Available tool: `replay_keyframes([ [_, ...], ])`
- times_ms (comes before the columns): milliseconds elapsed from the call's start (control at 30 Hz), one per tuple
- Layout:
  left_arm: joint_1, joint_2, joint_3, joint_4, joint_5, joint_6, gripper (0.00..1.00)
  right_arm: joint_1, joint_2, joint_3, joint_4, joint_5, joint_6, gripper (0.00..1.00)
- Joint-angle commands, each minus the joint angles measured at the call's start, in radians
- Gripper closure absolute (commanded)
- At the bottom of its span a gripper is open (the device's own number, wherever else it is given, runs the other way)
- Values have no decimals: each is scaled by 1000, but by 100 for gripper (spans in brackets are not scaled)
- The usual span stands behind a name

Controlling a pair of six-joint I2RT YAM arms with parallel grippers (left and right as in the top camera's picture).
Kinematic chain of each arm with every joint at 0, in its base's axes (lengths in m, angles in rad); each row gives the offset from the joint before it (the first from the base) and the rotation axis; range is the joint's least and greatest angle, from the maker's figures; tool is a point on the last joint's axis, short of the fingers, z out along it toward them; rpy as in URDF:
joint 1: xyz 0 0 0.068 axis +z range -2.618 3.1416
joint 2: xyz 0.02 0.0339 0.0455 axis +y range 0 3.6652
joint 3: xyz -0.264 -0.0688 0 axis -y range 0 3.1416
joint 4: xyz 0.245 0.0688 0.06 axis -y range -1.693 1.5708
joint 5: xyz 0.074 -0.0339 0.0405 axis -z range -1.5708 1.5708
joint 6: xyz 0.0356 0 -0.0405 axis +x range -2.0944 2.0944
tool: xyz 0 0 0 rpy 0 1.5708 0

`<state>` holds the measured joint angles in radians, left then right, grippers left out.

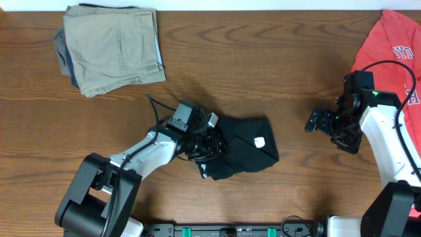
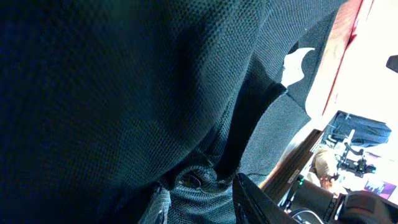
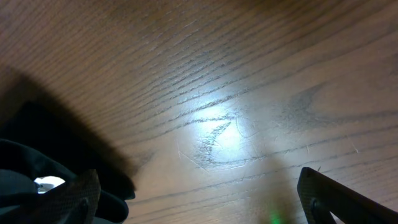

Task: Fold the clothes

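Note:
The black garment [image 1: 245,150] lies bunched and partly folded at the table's middle, its small white logo [image 1: 259,141] facing up. My left gripper [image 1: 205,142] sits on the garment's left edge. In the left wrist view the black fabric [image 2: 124,93] fills the frame and a bunch of it sits between my fingers [image 2: 202,202], which are part open. My right gripper [image 1: 321,122] is open and empty over bare wood to the right of the garment. In the right wrist view its fingers [image 3: 196,199] are wide apart and the garment [image 3: 31,155] shows at the left. The red white-lettered tee [image 1: 388,46] lies at the far right.
A stack of folded garments with khaki trousers on top [image 1: 112,49] lies at the back left. The wooden table [image 1: 263,72] is bare between the stack and the red tee. The red tee runs off the right edge of the overhead view.

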<state>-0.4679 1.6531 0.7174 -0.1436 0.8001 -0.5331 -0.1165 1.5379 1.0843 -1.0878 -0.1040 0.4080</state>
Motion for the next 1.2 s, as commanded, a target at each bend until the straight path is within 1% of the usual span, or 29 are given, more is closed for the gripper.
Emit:
replay_keyframes([
  [0,0,8,-19,4,-101,40,64,-1,-3,7,-1,-1,-13,1],
  [167,0,-65,18,3,-17,73,64,-1,-3,7,-1,-1,-13,1],
  [367,4,-261,34,-5,-17,77,62,-1,-3,7,-1,-1,-13,1],
  [433,16,-338,34,-46,-59,77,55,-1,-3,7,-1,-1,-13,1],
  [467,25,-372,34,-80,-92,77,47,-1,-3,7,-1,-1,-13,1],
  [500,40,-409,34,-129,-143,77,35,-1,-3,7,-1,-1,-13,1],
  [533,58,-443,34,-190,-206,77,27,-1,-3,7,-1,-1,-13,1],
  [567,77,-469,34,-249,-267,77,21,-1,-3,7,-1,-1,-13,1],
  [600,100,-495,34,-324,-335,77,17,-1,-3,7,-1,-1,-13,1],
  [667,146,-526,34,-447,-434,77,12,-1,-3,7,-1,-1,-13,1],
  [733,188,-531,33,-525,-462,77,10,-1,-3,7,-1,-1,-13,1],
  [800,218,-521,27,-558,-457,78,10,-1,-3,7,-1,-1,-13,1],
  [967,220,-449,19,-547,-389,100,10,-1,-3,7,-1,-1,-13,1],
  [1100,220,-341,19,-502,-336,107,10,-1,-3,7,-1,-1,-13,1],
  [1167,220,-269,19,-457,-301,122,9,-1,-3,7,-1,-1,-13,1],
])
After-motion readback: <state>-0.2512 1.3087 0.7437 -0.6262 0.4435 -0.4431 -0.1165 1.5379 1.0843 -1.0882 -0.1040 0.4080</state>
